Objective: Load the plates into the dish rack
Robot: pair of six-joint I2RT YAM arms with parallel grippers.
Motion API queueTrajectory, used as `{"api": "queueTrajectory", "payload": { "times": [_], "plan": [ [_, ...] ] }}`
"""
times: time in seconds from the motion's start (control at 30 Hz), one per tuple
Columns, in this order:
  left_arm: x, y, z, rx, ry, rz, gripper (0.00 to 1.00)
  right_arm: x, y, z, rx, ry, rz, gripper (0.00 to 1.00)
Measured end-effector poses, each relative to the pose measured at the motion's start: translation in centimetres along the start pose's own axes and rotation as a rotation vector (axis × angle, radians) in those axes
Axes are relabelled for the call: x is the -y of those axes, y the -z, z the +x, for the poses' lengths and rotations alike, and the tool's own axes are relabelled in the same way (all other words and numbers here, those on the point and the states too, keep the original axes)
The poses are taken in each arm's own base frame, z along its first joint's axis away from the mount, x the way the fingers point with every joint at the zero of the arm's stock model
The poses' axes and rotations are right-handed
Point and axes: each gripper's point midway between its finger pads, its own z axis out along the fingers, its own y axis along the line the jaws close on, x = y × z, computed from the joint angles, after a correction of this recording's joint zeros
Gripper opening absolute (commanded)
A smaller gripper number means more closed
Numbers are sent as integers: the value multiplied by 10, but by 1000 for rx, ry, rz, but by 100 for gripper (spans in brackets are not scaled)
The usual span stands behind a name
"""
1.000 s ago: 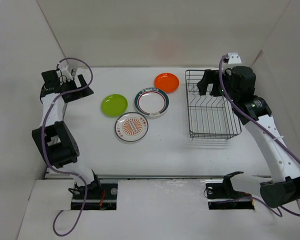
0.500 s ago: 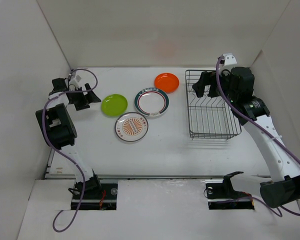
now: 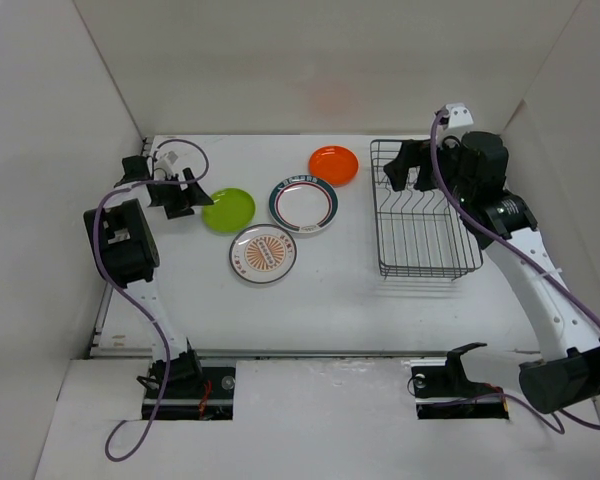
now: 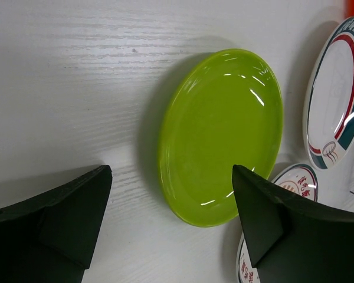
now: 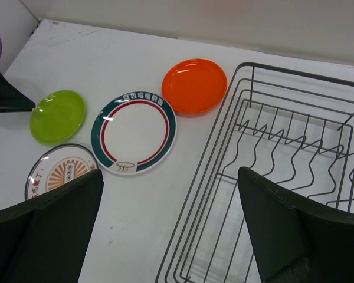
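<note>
The plates lie flat on the surface [image 3: 330, 300], all four outside the dish rack [image 3: 428, 271], which stands at the right with nothing in it. The lime-green plate [image 4: 221, 135] is leftmost, with the rim-banded white plate [image 3: 303, 204] beside it. The orange plate [image 3: 333, 164] lies behind, nearest the rack, and the sunburst plate [image 3: 263, 253] in front. The left hand [image 3: 183, 193] sits just beside the green plate, fingers spread and holding nothing. The right hand [image 3: 405, 168] hovers over the rack's far-left corner, likewise spread wide. The green plate looks stiff, light and glossy, so probably slippery and apt to chip if dropped. Lying flat, it offers only its raised rim, so one finger would have to slip under the near edge while the other presses on top.
</note>
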Motion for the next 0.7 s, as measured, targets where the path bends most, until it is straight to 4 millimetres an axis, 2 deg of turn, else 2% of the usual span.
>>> {"api": "queueTrajectory", "payload": {
  "times": [0.2,0.3,0.4,0.53,0.7],
  "plan": [
    [-3,-4,-3,9,13,4,68,0,-10,4,-11,-2,-7,100],
    [-5,-7,-7,11,15,8,67,0,-14,7,-18,-4,-12,100],
    [-5,-11,-10,12,12,15,60,0,-17,8,-22,-4,-12,100],
    [-2,-15,-9,6,9,21,59,1,-19,12,-27,-5,-15,100],
    [4,-20,-6,-7,-1,25,51,1,-21,16,-33,-5,-18,100]
  ]
}}
